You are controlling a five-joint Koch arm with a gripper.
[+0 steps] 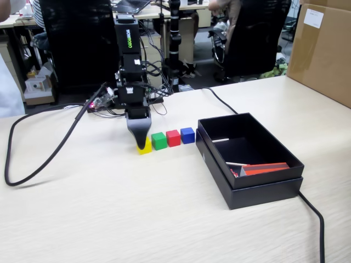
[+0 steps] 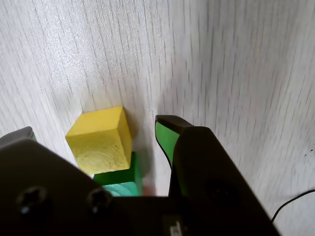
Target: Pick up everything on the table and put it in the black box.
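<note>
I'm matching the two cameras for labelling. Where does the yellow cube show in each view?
Fixed view: yellow cube at the left end of the cube row, partly behind the gripper.
Wrist view: yellow cube left of centre, low.
Shared landmark: the green cube touching it.

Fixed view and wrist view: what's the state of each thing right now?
Gripper: open, low at the yellow cube.
Yellow cube: on the table, not lifted.
Green cube: on the table, in the row.
Red cube: same.
Blue cube: same.
Black box: open, no cubes inside.
</note>
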